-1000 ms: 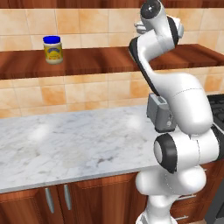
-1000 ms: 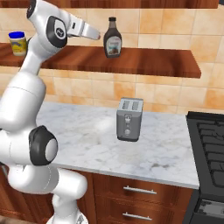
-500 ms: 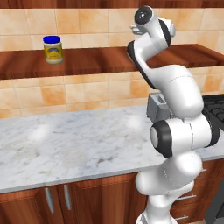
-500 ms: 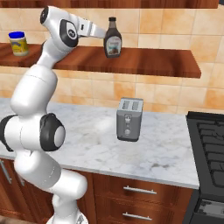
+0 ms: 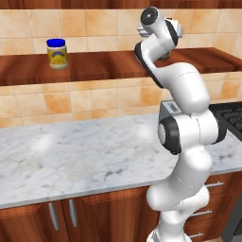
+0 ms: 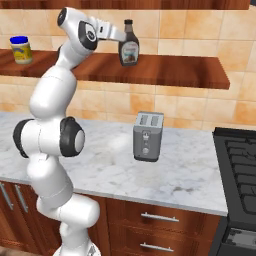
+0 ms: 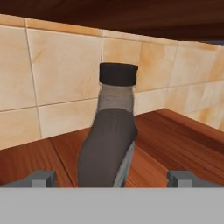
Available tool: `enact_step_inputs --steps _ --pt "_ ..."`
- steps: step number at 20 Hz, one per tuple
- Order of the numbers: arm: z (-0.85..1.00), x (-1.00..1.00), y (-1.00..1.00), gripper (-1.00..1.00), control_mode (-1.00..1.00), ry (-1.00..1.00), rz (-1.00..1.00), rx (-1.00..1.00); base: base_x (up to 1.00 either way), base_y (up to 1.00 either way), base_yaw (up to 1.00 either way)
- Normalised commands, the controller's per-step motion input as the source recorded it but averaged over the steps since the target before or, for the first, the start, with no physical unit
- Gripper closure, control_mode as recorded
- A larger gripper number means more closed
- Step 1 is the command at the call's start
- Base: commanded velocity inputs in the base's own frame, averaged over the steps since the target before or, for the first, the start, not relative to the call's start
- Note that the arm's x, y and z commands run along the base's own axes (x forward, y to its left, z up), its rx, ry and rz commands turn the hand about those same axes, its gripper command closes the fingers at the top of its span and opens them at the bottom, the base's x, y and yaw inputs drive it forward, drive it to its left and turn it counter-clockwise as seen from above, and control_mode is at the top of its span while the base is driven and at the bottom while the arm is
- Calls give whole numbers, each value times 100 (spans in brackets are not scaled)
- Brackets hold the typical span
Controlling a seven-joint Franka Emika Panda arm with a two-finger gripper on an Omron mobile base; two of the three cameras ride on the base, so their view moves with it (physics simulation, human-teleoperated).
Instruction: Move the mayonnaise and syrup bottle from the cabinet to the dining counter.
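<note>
The syrup bottle (image 6: 129, 48), dark brown with a black cap, stands upright on the cabinet shelf (image 6: 180, 71) against the tan tiles. In the hand view the syrup bottle (image 7: 108, 140) is close and centred, its lower body between my two fingertips (image 7: 42, 178). My gripper (image 6: 123, 41) is open, level with the bottle's shoulder and right beside it; its fingers stand wide on either side without touching. The mayonnaise (image 5: 57, 53), a blue-lidded jar, sits far to the left on the same shelf (image 5: 104, 66). In the right base view the mayonnaise (image 6: 20, 49) is in full view just left of my arm.
A silver toaster (image 6: 148, 136) stands on the marble wall counter (image 6: 190, 172) below the shelf. A black stove (image 6: 240, 165) lies at the right. Wooden base cupboards (image 5: 61, 217) run under the counter. A dark wooden board (image 7: 131, 17) hangs low over the shelf.
My arm has stretched forward and to the right along the shelf, bringing the hand from short of the syrup bottle to right around it. The bottle and the jar have not moved.
</note>
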Motion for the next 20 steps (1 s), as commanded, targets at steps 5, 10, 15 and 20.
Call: enact_step_inputs --steps 5,10,15,20 --pt "-3 33 -27 -100 -100 0 0 0 0 0 0" --pt "-17 19 -33 -100 -100 0 0 0 0 0 0" --pt "-23 25 -22 -100 -100 0 -1 0 0 0 0" --pt "-22 24 -2 100 -100 3 -2 0 0 0 0"
